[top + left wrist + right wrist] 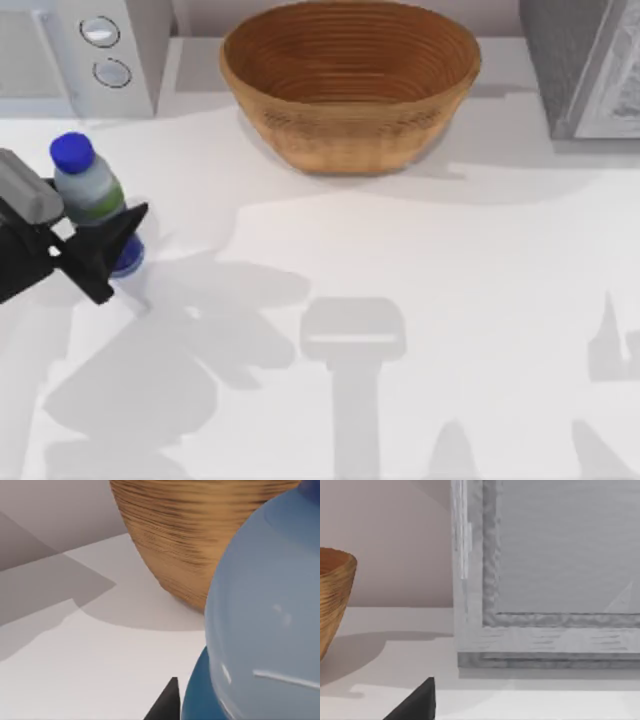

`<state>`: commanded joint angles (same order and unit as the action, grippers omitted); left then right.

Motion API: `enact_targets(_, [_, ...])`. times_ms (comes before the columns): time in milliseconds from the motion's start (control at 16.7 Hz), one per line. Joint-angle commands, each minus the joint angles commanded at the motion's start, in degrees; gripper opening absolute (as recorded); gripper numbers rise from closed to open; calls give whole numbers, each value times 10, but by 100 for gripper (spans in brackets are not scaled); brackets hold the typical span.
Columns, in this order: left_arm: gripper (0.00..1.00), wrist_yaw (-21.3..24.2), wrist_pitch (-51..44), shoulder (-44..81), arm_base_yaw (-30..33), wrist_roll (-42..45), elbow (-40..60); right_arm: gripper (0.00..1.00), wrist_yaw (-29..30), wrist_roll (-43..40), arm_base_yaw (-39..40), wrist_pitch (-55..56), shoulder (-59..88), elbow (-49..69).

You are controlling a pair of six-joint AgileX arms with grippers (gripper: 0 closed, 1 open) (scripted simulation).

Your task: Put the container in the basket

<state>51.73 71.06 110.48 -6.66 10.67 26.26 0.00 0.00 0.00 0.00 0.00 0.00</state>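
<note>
**Left hand gripping the bottle at the tabletop's left edge**

The left hand (112,240) is reaching in from the left side of the top view and is clamping its dark fingers around the lower, blue part of the container (92,192). The small clear bottle is leaning a little, its blue cap (71,152) pointing toward the far left corner, its green-and-blue label sitting just above the fingers. Its base is sitting at or just above the white tabletop (420,300); which one I cannot tell.

The basket (350,85) is standing at the far middle of the tabletop, well apart from the bottle and to its right. In the left wrist view the container (270,625) is looming close, with the woven wall of the basket (190,540) behind it and one dark fingertip (167,705) poking in.

A white appliance with round knobs (100,50) is sitting at the far left corner, and a grey box (585,65) at the far right.

In the right wrist view a dark fingertip (417,702) of the right hand is showing near the grey box (545,570); whether that hand is open or closed I cannot tell.
</note>
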Motion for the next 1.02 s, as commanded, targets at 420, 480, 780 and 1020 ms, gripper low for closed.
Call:
enact_targets(420, [0, 132, -250, -279, -108, 30, -69, 100, 0, 0, 0, 0, 0, 0])
enact_targets(480, [0, 147, -272, -302, -130, 40, -79, 100, 0, 0, 0, 0, 0, 0])
enact_targets(780, [0, 171, -300, -337, -164, 63, -91, 100, 0, 0, 0, 0, 0, 0])
enact_targets(1020, [0, 165, -302, -330, -156, 62, -81, 100, 0, 0, 0, 0, 0, 0])
